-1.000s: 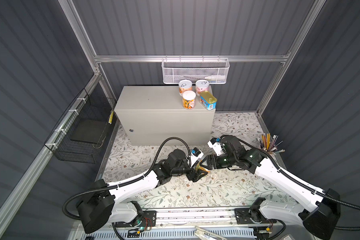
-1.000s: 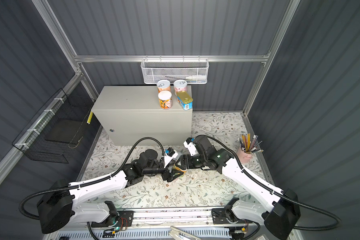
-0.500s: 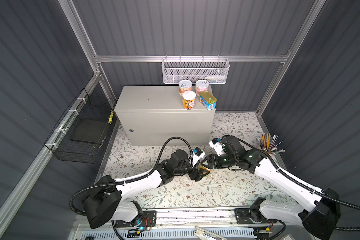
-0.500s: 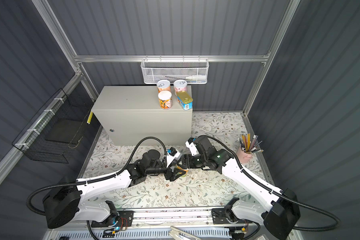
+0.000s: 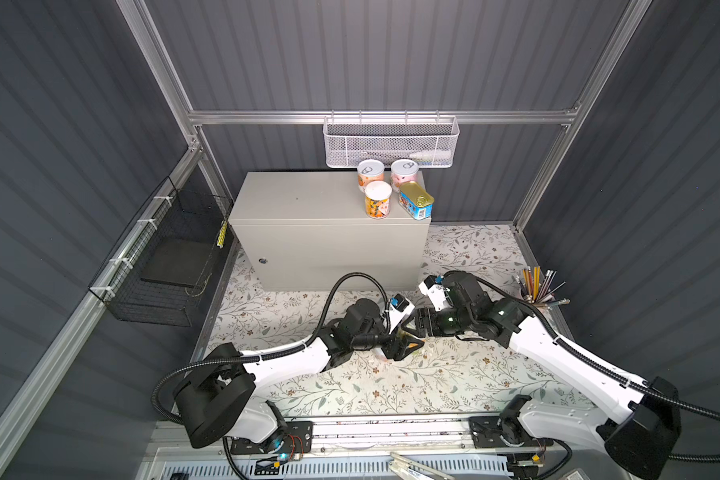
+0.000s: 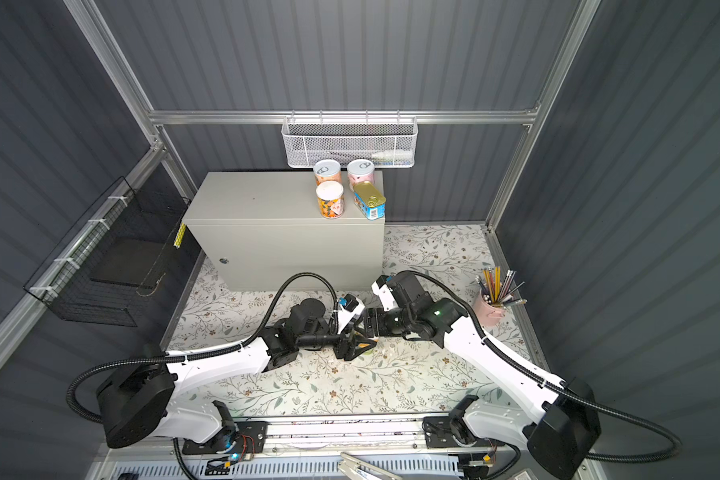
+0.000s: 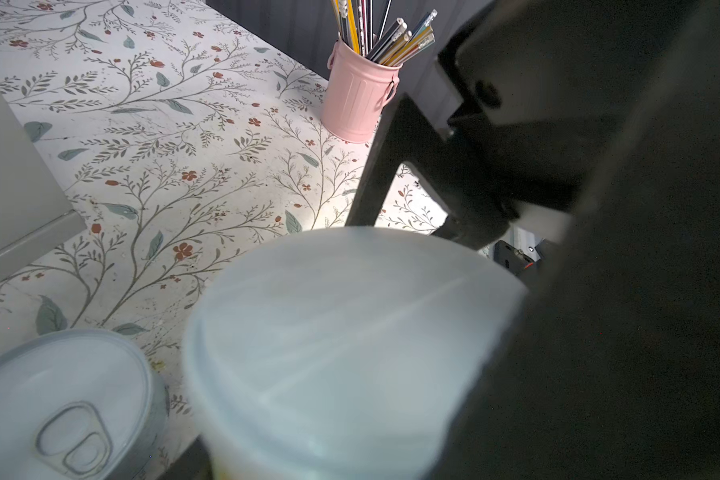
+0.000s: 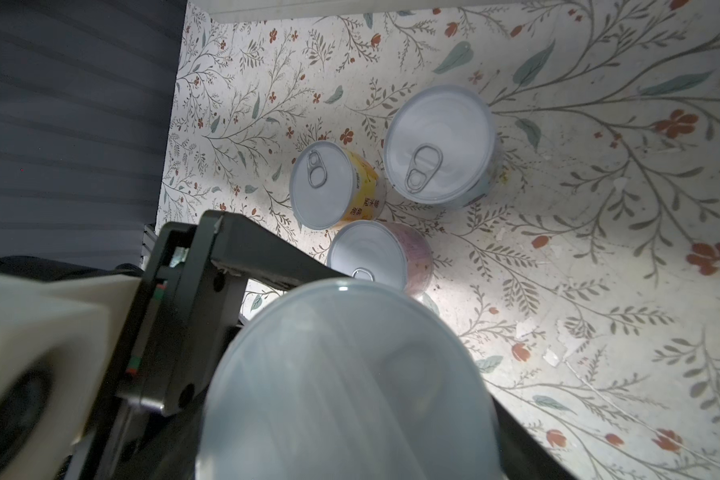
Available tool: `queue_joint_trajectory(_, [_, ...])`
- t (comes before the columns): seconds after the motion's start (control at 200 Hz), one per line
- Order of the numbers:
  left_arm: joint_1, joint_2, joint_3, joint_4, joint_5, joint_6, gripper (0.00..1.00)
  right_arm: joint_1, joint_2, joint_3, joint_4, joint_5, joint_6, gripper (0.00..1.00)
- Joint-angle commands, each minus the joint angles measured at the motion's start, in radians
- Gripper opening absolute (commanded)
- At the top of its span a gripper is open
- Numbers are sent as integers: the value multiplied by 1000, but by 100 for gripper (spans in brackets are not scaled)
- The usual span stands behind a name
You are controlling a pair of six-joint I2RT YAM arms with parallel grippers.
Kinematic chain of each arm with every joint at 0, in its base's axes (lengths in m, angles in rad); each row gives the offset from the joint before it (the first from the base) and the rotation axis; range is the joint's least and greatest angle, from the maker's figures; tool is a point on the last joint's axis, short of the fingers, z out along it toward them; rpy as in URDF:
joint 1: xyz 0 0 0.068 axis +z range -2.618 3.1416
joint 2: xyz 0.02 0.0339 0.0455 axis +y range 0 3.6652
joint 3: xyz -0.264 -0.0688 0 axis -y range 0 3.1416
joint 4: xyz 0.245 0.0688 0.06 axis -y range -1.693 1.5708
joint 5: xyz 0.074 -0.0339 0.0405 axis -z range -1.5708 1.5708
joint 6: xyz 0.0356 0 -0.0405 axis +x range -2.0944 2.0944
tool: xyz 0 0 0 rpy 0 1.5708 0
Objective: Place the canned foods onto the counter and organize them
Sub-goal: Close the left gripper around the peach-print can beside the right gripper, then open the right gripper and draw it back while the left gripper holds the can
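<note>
Can in play is the white-lid can (image 8: pixel 341 386), w/ a sliver of yellow label under the lid in the left wrist view. My read on handling: rigid metal wall, won't crush, but round and glossy, so it can twist or slip in the pads. Prob. some heft if full. The plastic lid looks like the soft part, so I'd take hold on the side wall below the rim, across the diameter, never on the lid.

Position: it's mid floral sheet (image 5: pixel 350 390), in front of the beige desk (image 5: pixel 308 199), exactly where both tools meet. Right tool (image 5: pixel 415 328) has it in its mouth, jaws against both sides in the right wrist view, so it reads to me as clamped on. Left tool (image 5: pixel 406 347) faces it from the opposite side w/ the can between its jaws too. Can't tell if it has bitten or stands just off.

Three more stand close together on the sheet just beside: yellow-label can (image 8: pixel 329 185), pale can (image 8: pixel 439 145), pink-label can (image 8: pixel 375 255). On the desk's right end are the orange pull-tab can (image 5: pixel 370 176), pink pull-tab can (image 5: pixel 404 173), second white-lid can (image 5: pixel 378 200) and blue tin (image 5: pixel 415 201).
</note>
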Motion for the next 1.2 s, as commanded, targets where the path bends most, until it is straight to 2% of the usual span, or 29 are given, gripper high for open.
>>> queue_joint_trajectory(0.0, [-6, -49, 19, 30, -83, -29, 53, 7, -37, -1, 96, -59, 25, 61])
queue_joint_trajectory(0.12, [-6, -70, 32, -18, -140, -41, 47, 5, -37, -7, 103, -50, 28, 65])
queue_joint_trajectory(0.42, [-6, -120, 45, -76, -220, -74, 45, 4, -74, -35, 110, -15, 23, 76])
queue_joint_trajectory(0.555, [-6, -146, 39, -82, -228, -71, 42, 4, -97, -50, 125, 18, 23, 78])
queue_joint_trajectory(1.041, [-6, -206, 30, -95, -253, -112, 41, 3, -147, -80, 153, 19, 28, 87])
queue_joint_trajectory(1.061, [-6, -209, 28, -95, -253, -112, 41, 2, -151, -81, 153, 56, 29, 87])
queue_joint_trajectory(1.196, [-6, -228, 28, -106, -253, -120, 40, 2, -192, -106, 160, 91, 38, 89])
